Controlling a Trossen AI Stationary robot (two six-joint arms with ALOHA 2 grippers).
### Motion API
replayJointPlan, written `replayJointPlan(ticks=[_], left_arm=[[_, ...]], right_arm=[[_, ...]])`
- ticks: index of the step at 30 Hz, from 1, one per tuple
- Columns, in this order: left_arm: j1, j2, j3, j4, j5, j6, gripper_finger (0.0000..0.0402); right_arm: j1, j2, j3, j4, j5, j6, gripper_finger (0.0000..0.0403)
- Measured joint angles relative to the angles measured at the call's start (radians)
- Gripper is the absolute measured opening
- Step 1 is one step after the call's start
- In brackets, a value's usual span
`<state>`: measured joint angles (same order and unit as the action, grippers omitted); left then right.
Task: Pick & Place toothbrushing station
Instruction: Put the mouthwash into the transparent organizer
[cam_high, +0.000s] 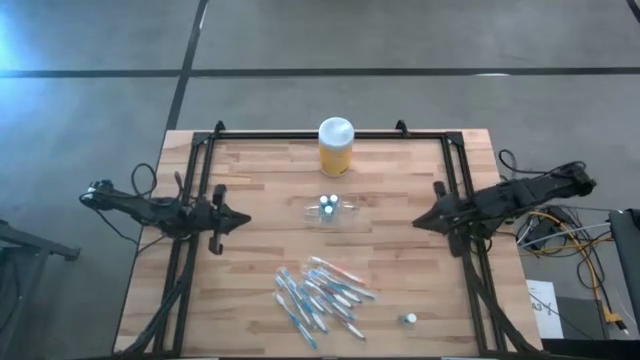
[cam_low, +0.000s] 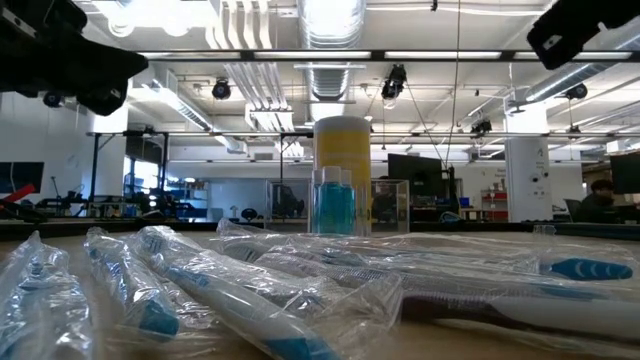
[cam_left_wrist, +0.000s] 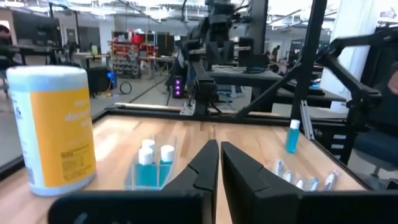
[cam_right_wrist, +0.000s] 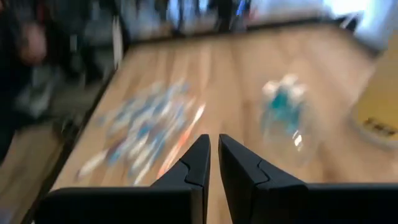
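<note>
The toothbrushing station (cam_high: 330, 210) is a small clear holder standing on its base mid-table, with three blue white-capped bottles in it; it also shows in the left wrist view (cam_left_wrist: 152, 165) and the right wrist view (cam_right_wrist: 286, 118). My left gripper (cam_high: 240, 219) hovers shut at the table's left side, pointing level toward the station, well short of it. My right gripper (cam_high: 418, 222) hovers shut at the right side, tipped down toward the station and the toothbrushes. Both grippers hold nothing; their fingertips (cam_left_wrist: 219, 148) (cam_right_wrist: 213, 142) stand nearly together.
A yellow jar with a white lid (cam_high: 335, 146) stands at the far edge behind the station. A pile of wrapped toothbrushes (cam_high: 320, 295) lies toward the near edge. A small blue bottle (cam_high: 410, 319) stands near right. Black frame rails (cam_high: 190, 230) run along both sides.
</note>
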<state>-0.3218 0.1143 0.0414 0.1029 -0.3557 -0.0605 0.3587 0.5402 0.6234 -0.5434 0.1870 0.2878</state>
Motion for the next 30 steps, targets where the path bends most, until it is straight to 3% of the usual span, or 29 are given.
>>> replayJointPlan(ticks=[9,13,16,23,30], left_arm=[[0.0,0.0,0.0,-0.053,0.002,-0.065,0.0027],[0.0,0.0,0.0,-0.076,0.02,-0.101,0.0027],[0.001,0.0,0.0,-0.098,0.061,-0.117,0.0028],[0.001,0.0,0.0,-0.114,0.105,-0.157,0.0028],[0.0,0.0,0.0,-0.121,0.113,-0.178,0.0028]], right_arm=[[0.045,0.611,0.512,-0.492,-0.16,0.01,0.0022],[0.089,0.82,0.674,-0.58,-0.286,0.011,0.0029],[0.161,0.948,0.773,-0.623,-0.296,-0.017,0.0041],[0.271,1.13,0.953,-0.656,-0.291,0.072,0.0105],[0.373,1.187,0.953,-0.655,-0.29,0.182,0.0186]])
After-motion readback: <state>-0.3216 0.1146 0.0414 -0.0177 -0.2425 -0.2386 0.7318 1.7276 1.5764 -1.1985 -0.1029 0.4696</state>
